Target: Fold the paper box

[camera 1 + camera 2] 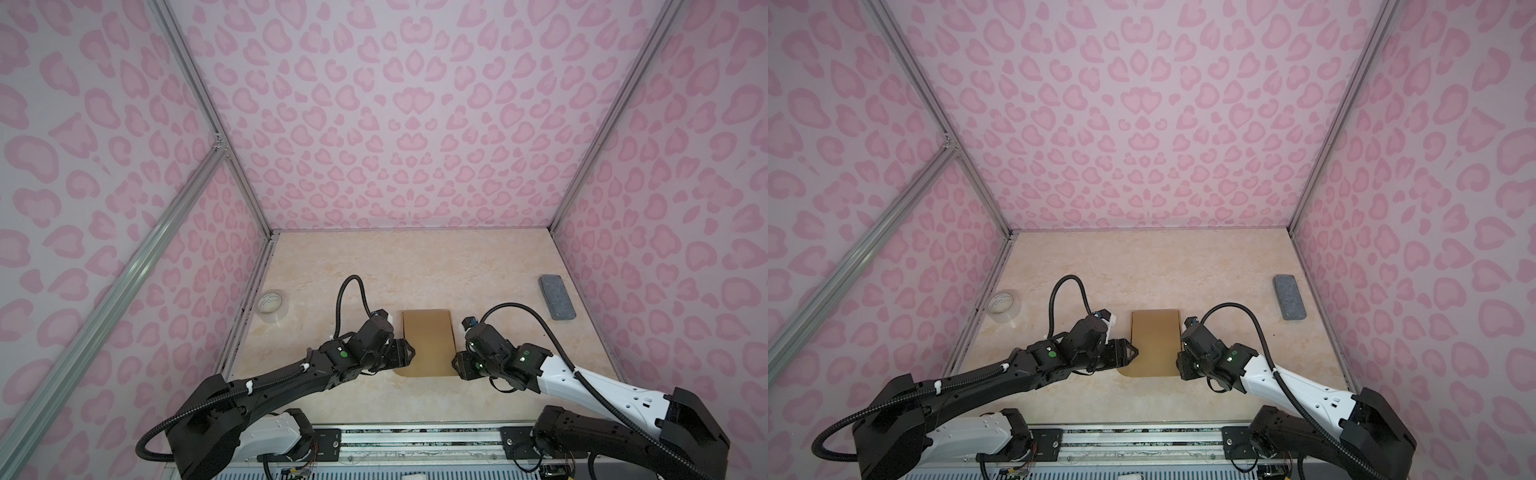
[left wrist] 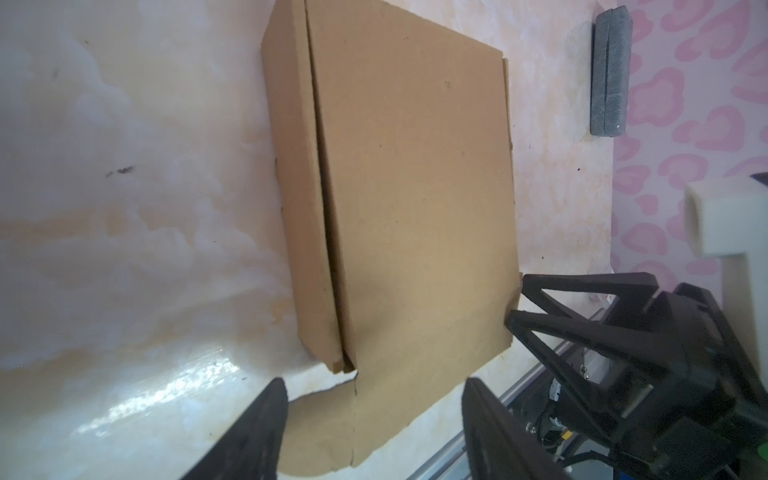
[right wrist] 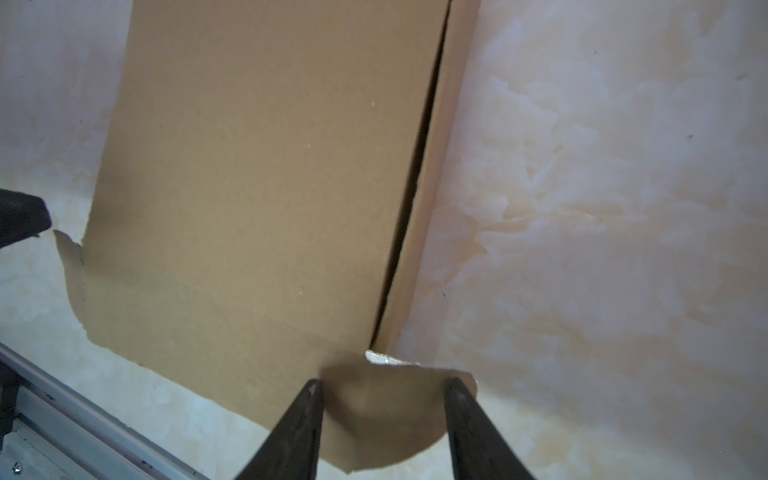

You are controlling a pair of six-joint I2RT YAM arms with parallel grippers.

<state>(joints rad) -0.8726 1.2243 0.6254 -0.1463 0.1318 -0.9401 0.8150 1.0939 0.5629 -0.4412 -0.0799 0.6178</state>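
The paper box (image 1: pixel 428 340) lies flat on the marble tabletop (image 1: pixel 374 270), our left gripper (image 1: pixel 410 353) at its near left corner, our right gripper (image 1: pixel 456 364) at its near right, both open-jawed astride its rounded flaps (image 3: pixel 386 411); a grey block (image 1: pixel 557 297) lies well right of it

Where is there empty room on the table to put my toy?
The widest bare stretch is the far table behind the paper box, between the tape roll and the grey block. It is crowded in the middle, where the left gripper and right gripper flank the box.
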